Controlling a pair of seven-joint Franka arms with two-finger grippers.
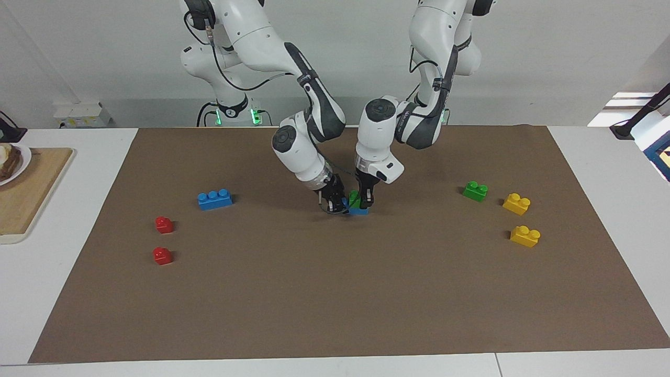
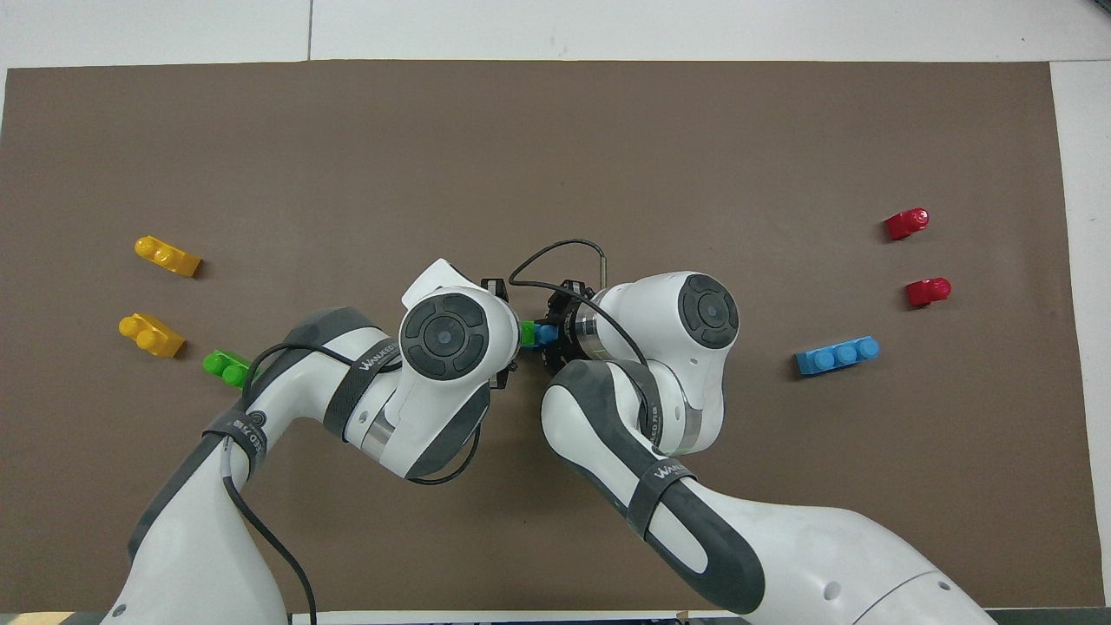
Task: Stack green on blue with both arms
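Two hands: we see both low over the middle of the brown mat (image 1: 335,293) on the desk (image 1: 52,293), tips close together.
Left hand (image 1: 365,203): we see it clamped on the green brick (image 1: 354,199), which tilts between its fingertips.
Right hand (image 1: 335,205): we see it closed on the end of the blue brick (image 1: 360,211) toward the right arm.
Green versus blue: we see green touching blue's top; we cannot tell whether it is seated.
Overhead: we see only a sliver of green (image 2: 527,333) beside one blue stud (image 2: 546,333) between the wrists.
Spare bricks: we see a second blue brick (image 1: 214,199) and two red bricks (image 1: 164,224) toward the right arm's end; a second green brick (image 1: 475,190) and two yellow bricks (image 1: 516,203) toward the left arm's end, all well apart from the hands.
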